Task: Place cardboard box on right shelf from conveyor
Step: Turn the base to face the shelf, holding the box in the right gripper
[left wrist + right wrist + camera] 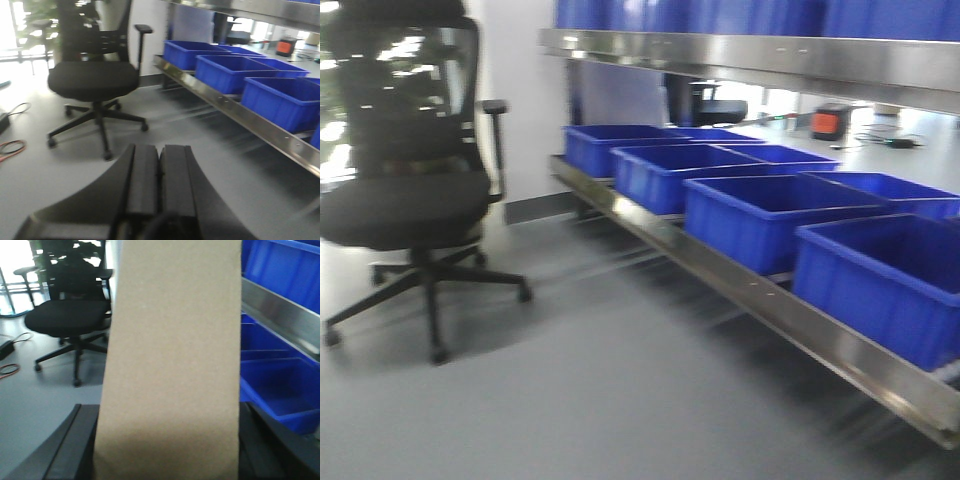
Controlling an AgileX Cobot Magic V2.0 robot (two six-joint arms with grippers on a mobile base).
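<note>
Plainly right gripper [167, 455] clamped on cardboard box [170, 350], long axis straight out from wrist; right shelf [275, 307] off to its right; left gripper [160, 180] pressed together, empty

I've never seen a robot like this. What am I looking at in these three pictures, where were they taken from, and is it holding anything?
It is a wheeled robot with two arms, each ending in a grasping tool. One picture looks forward from the robot: an office chair and blue bins on a steel shelf. The other two come from cameras on the wrists. The left tool is closed and empty. The right tool grips a plain cardboard box, which fills much of its view.
</note>
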